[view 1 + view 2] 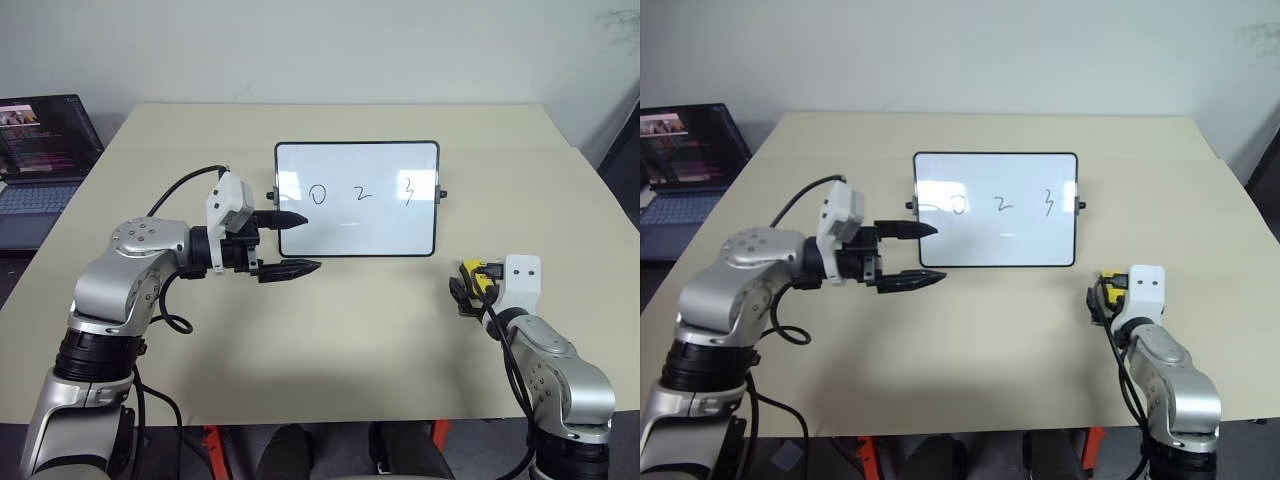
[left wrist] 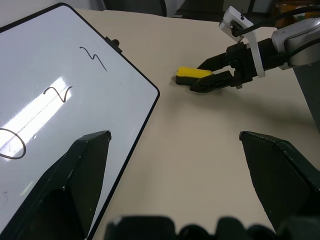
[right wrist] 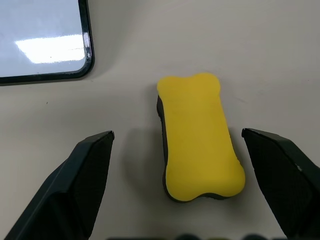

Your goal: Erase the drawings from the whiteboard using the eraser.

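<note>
The whiteboard [image 1: 357,199] lies at the middle of the tan table [image 1: 330,330], its drawings [image 1: 362,192] unwiped. The yellow eraser [image 3: 200,135] lies flat at the board's four o'clock, between the right gripper [image 3: 182,175]'s wide-spread fingers, not clasped. At the board's nine o'clock, the left gripper [image 1: 297,243] hovers agape, holding nothing.
</note>
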Robot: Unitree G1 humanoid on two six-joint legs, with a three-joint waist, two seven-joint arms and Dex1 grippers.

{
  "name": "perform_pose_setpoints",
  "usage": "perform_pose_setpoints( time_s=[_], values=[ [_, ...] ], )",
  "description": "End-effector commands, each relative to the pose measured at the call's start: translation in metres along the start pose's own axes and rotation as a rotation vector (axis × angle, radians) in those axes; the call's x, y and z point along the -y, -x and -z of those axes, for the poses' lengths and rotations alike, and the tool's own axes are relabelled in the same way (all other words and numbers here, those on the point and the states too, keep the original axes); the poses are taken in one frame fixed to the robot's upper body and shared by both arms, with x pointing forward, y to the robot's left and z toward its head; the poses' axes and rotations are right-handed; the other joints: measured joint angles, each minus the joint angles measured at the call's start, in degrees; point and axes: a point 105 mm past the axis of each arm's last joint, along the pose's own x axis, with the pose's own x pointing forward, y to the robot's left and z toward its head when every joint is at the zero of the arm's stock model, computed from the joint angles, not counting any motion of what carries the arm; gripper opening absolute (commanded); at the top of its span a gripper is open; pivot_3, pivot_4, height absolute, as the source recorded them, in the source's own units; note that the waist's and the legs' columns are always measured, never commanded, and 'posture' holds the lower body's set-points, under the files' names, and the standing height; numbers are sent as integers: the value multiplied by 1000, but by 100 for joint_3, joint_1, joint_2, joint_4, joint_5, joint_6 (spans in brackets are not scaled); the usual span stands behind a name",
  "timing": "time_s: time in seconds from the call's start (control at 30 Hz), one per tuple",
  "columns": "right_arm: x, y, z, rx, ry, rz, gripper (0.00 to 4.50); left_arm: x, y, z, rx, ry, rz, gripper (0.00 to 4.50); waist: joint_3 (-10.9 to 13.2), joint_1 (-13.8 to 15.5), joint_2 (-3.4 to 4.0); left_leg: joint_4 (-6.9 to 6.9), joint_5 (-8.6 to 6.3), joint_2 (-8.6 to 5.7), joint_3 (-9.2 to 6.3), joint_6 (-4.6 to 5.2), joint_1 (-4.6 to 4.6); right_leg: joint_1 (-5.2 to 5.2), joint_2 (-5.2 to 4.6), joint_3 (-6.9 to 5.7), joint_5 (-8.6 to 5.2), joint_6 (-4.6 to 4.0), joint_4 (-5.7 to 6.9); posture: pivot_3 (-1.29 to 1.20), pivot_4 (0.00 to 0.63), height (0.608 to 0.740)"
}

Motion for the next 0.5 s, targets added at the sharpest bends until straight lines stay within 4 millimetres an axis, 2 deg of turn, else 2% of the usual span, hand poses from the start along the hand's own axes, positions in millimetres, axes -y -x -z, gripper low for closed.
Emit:
perform_pose_setpoints(
  time_s=[0.03, 0.5],
  values=[
    [4, 1, -11, 51, 5, 22, 4448, 1, 1, -8, 16, -39, 11, 4500, 0, 0, 0, 0, 0, 0, 0, 0, 0, 0, 0, 0, 0, 0, 0, 0, 150, 740],
    [14, -13, -18, 70, 0, 45, 4448, 2, 2, -8, 11, -40, 14, 4500, 0, -2, 0, 0, 0, 0, 1, 0, 0, 0, 0, -1, 0, 0, 1, 0, 150, 740]
  ],
)
